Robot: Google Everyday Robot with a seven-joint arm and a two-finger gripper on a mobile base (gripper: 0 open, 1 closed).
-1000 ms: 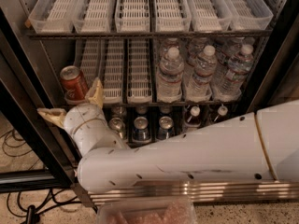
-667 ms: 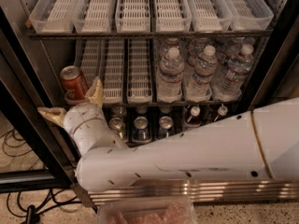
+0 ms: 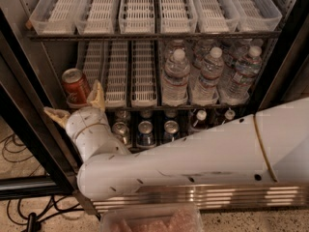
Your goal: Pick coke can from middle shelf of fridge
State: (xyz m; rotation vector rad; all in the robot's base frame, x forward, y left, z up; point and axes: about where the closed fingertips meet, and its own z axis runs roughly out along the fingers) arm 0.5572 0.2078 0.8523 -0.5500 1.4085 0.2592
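The coke can (image 3: 75, 85), red with a silver top, stands at the front left of the middle shelf (image 3: 145, 105) of the fridge (image 3: 26, 124). My gripper (image 3: 76, 105) is just in front of and below the can. It is open: one tan finger (image 3: 97, 95) rises beside the can's right side, and the other (image 3: 55, 114) points out to the upper left. The can sits in the gap above the white wrist, and I cannot tell whether either finger touches it. My white arm (image 3: 193, 153) crosses the lower part of the view.
Water bottles (image 3: 175, 79) fill the right lanes of the middle shelf. Bare white lane trays (image 3: 144, 66) lie next to the can. The top shelf (image 3: 145, 8) holds bare trays. Silver cans (image 3: 145, 132) and small bottles stand on the bottom shelf. Cables (image 3: 19, 149) lie on the floor at left.
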